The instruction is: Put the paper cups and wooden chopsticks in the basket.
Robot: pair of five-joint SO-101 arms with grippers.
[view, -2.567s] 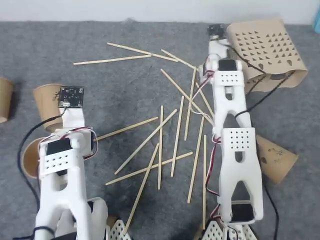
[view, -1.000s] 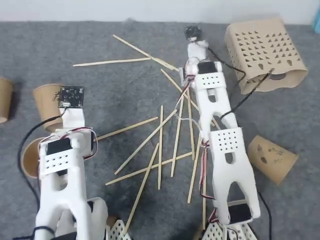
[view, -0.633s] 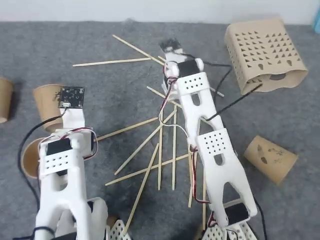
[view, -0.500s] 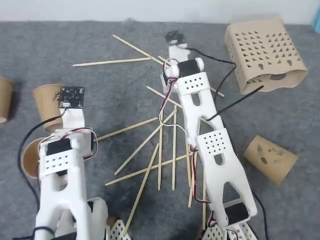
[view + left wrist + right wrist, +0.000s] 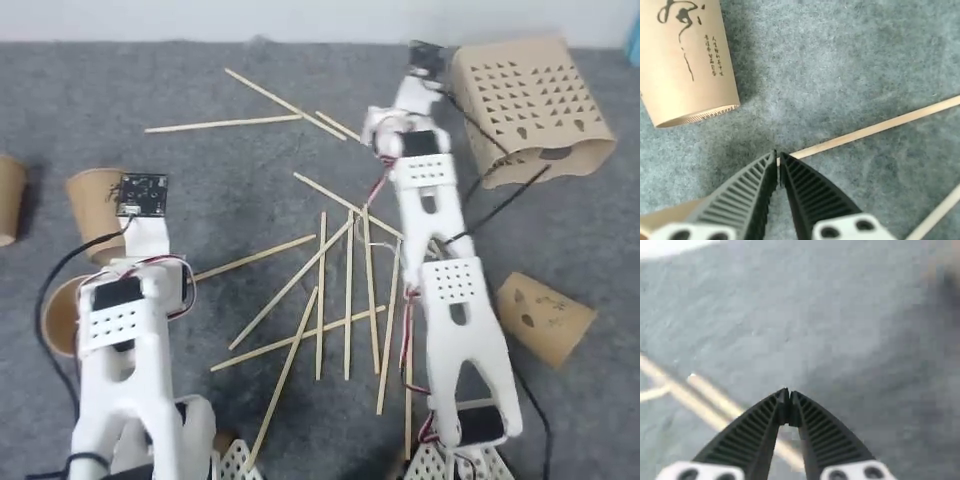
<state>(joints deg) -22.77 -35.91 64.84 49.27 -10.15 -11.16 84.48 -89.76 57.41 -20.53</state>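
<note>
Right gripper (image 5: 788,392): fingers together, nothing between them. It sits over bare table (image 5: 200,170) by the far edge, just beside the basket (image 5: 530,100) (tipped on its side at the far right corner).

The nearest chopsticks (image 5: 335,124) lie toward the table's middle from the fingertips. Their long axis runs diagonally, far-left to near-right. The main scatter is mid-table, beside and under this arm, so the right arm is the nearer one.

The sticks are pale, thin and straight, and lie flat.

Left gripper (image 5: 777,159): fingers together, empty, near the left edge. A cup (image 5: 687,60) lies on its side just beside it, and one stick's end is at the fingertips.

Judgement: the fingers must part before any pick.
</note>
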